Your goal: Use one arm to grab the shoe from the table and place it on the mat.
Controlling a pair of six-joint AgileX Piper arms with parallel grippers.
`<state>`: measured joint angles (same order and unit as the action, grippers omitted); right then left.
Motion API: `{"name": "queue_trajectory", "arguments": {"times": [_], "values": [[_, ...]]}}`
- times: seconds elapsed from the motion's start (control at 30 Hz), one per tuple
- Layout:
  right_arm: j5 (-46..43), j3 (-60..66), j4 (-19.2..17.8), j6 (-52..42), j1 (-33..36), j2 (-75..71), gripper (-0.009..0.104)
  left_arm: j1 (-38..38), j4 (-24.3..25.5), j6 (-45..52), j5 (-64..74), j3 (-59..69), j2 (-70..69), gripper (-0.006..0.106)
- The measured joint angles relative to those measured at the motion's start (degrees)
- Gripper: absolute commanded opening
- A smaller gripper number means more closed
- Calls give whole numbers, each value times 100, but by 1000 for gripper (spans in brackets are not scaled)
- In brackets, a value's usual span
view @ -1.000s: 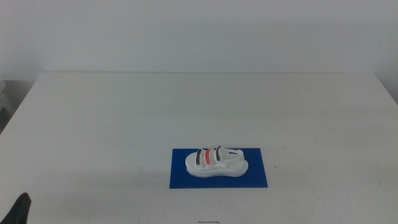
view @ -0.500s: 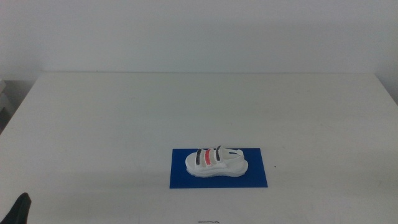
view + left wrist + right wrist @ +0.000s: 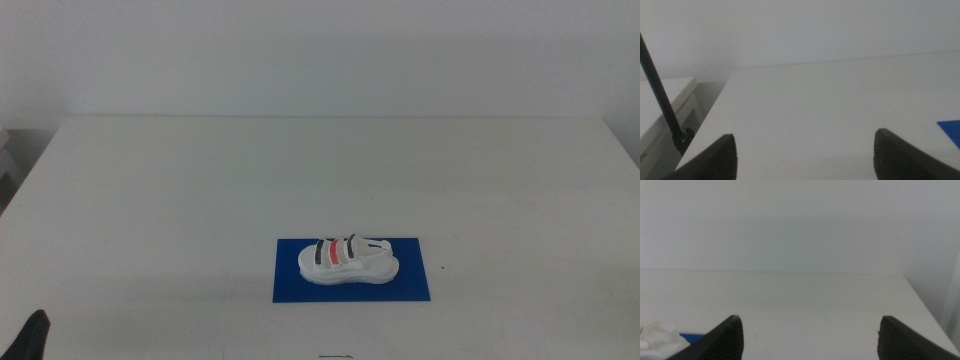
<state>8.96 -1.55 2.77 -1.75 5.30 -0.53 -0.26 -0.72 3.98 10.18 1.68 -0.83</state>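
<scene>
- I read the shoe as already down on the mat, lying sole-down with its length along the mat's long side; its toe end points toward 9 o'clock in the middle view; blue shows on every side of it, so it is inside the mat's edges.
- The mat sits on the table at about 6 o'clock from the table's centre, near the front edge.
- My left claw is released, its two jaws wide apart with nothing between them; in the middle view only a dark tip shows at 7 o'clock, in the bottom corner, well apart from the shoe.
- My right claw is likewise released and empty; it is out of the middle view; its own camera catches a bit of the white shoe and a sliver of blue mat at one edge.
- My judgement is that the placing is done and the step in hand is simply parking; to do it well I would keep both arms low at the near edge and make no sweep over the mat, since a brush from a jaw could push so light a shoe off the blue.
- Around it: a tiny dark speck on the table just beside the mat at 3 o'clock; a thin dark rod and a pale cabinet beyond the table's corner in the left wrist view; nothing stands between the claws and the shoe.
</scene>
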Motion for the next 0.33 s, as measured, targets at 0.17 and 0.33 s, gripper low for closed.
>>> {"name": "queue_trajectory", "arguments": {"times": [0.17, 0.33], "values": [[43, 245, 0, 0, 0, 0, 85, 0, 0, 0, 0, 0, 0, 94], [214, 314, 0, 0, 0, 0, 85, 0, 0, 0, 0, 0, 0, 94]]}}
